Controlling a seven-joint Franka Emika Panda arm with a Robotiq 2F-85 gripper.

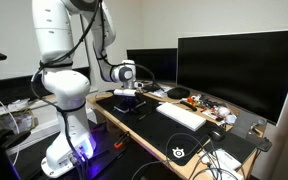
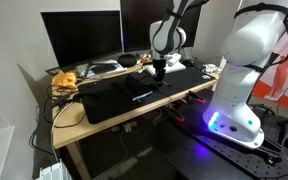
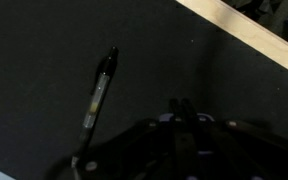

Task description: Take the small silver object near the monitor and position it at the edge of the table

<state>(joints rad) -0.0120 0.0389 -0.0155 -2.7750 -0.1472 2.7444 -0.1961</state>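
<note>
A slim black pen with a clear barrel lies flat on the black mat, up and to the left of my gripper in the wrist view. It also shows as a pale streak on the mat in an exterior view. My gripper has its fingertips nearly closed, most likely on something thin, and it hovers low over the mat. The table's pale wooden rim runs across the top right of the wrist view. The long desk shows in both exterior views.
Two dark monitors stand along the back of the desk. A white keyboard lies on the mat. Cables and small orange clutter lie near the monitors. The robot's white base stands beside the desk.
</note>
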